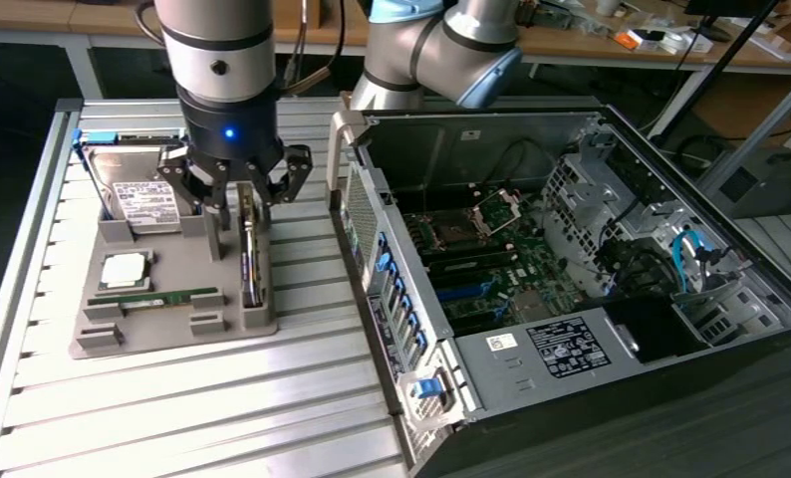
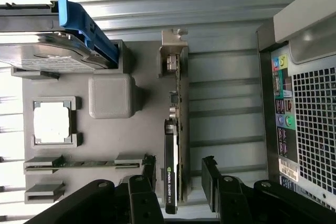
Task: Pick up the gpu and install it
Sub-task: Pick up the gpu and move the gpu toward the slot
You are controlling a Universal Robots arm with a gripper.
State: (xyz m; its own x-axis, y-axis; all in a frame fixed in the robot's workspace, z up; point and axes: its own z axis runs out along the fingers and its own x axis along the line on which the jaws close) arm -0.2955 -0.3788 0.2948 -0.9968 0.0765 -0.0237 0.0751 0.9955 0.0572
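The gpu (image 1: 251, 257) stands on its long edge in a slot of the grey holder tray (image 1: 169, 324) on the slatted table. In the wrist view the gpu (image 2: 173, 145) appears edge-on, with its metal end bracket (image 2: 174, 51) at the far end and its dark fan shroud facing one finger. My gripper (image 1: 243, 194) hangs right over the card's rear end. It is open, and its black fingers (image 2: 148, 170) straddle the card with a gap on each side. Nothing is held.
In the same tray sit a silver hard drive (image 1: 143, 201) in a blue caddy (image 2: 86, 27), a square processor (image 1: 126, 269) and a long memory stick (image 1: 156, 297). The open computer case (image 1: 542, 259), motherboard exposed, lies close on the exterior view's right.
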